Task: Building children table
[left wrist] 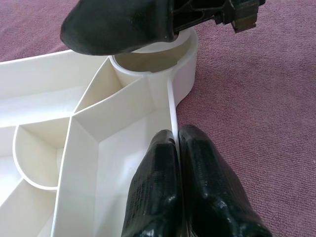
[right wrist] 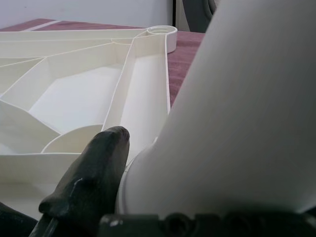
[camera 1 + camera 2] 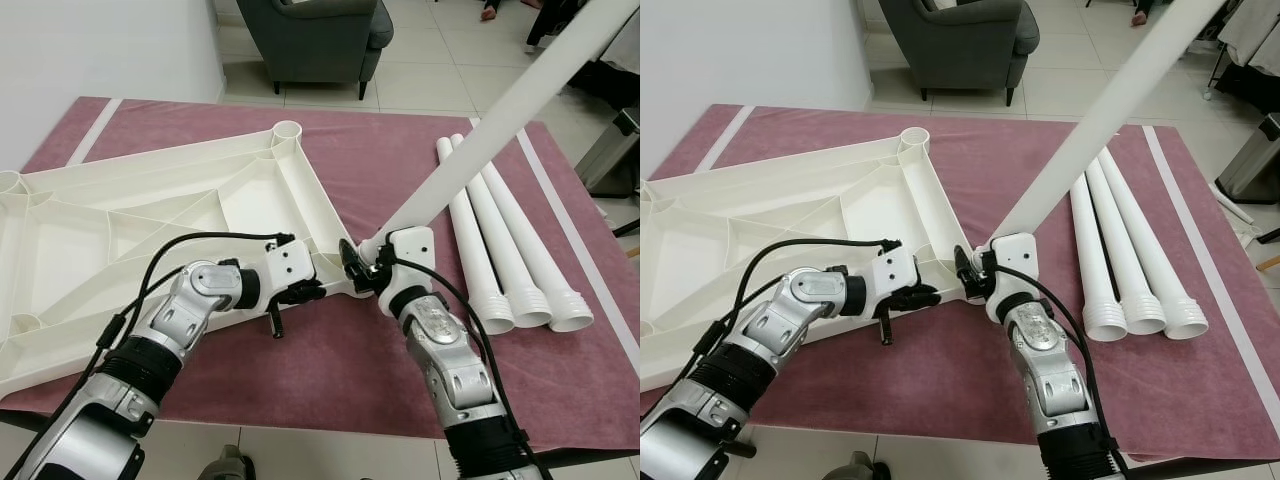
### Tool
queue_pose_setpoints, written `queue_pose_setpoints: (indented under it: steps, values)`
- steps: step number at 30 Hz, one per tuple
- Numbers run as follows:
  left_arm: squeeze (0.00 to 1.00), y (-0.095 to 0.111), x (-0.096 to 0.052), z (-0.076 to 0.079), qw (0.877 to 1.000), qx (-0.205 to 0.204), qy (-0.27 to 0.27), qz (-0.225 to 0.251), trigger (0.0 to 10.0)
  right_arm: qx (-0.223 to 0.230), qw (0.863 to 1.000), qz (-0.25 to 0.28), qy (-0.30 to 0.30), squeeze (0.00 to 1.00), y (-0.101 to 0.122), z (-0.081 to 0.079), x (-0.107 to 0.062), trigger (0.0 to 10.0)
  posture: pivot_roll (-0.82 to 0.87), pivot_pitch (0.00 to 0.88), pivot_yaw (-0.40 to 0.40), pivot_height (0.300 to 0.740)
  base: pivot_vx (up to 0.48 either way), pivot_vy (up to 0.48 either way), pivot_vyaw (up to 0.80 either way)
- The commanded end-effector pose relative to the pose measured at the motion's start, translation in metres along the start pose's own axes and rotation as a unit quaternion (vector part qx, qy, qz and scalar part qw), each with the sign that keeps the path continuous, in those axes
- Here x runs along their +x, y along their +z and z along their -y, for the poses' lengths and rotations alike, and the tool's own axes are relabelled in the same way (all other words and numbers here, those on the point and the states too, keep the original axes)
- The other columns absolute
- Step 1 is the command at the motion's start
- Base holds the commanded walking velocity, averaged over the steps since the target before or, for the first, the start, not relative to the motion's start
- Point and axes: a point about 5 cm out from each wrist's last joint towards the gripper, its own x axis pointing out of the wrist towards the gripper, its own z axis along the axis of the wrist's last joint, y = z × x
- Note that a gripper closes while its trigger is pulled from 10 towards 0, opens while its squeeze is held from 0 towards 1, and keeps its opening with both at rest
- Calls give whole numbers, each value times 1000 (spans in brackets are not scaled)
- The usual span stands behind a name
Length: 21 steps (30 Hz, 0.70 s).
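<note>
The white plastic table top (image 3: 150, 230) lies upside down on a maroon cloth, ribs facing up. My left gripper (image 3: 318, 290) is shut on its thin rim wall (image 1: 173, 106), just short of the near corner socket (image 1: 148, 61). My right gripper (image 3: 362, 262) is shut on the lower end of a long white leg (image 3: 500, 115). The leg's end sits at that corner socket, and the leg tilts up and away to the right. One black right finger (image 2: 94, 177) presses against the leg (image 2: 237, 113).
Three more white legs (image 3: 500, 240) lie side by side on the cloth to the right, threaded ends toward me. Another corner socket (image 3: 287, 130) is at the far side. A grey armchair (image 3: 315, 35) stands beyond the table, and the table's front edge is close below my arms.
</note>
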Motion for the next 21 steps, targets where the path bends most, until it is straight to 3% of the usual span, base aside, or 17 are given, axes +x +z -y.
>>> queue_pose_setpoints:
  steps: [1, 4, 9, 14, 21]
  values:
    - [0, -11, -7, -1, 1000, -6, 0, -22, 0, -25, 999, 27, -10, 0, 10, 13, -2, 0, 83, 63, 36, 740, 0, 0, 0]
    - [0, -11, -6, -1, 1000, -6, 0, -22, 0, -28, 999, 26, 0, 0, 10, 12, -2, 0, 83, 63, 36, 740, 0, 0, 0]
    - [0, -11, -6, -1, 1000, -6, 0, -24, 0, -64, 993, -12, 100, 0, 2, 8, -5, 0, 85, 60, 37, 740, 0, 0, 0]
    - [0, -11, -5, 0, 1000, -5, -1, -23, 0, -105, 981, -22, 161, 0, 5, 11, -4, 0, 83, 56, 37, 740, 0, 0, 0]
    - [0, -10, -5, 0, 1000, -5, 0, -22, 0, -103, 979, -14, 174, 0, 10, 18, 3, 0, 89, 52, 29, 740, 0, 0, 0]
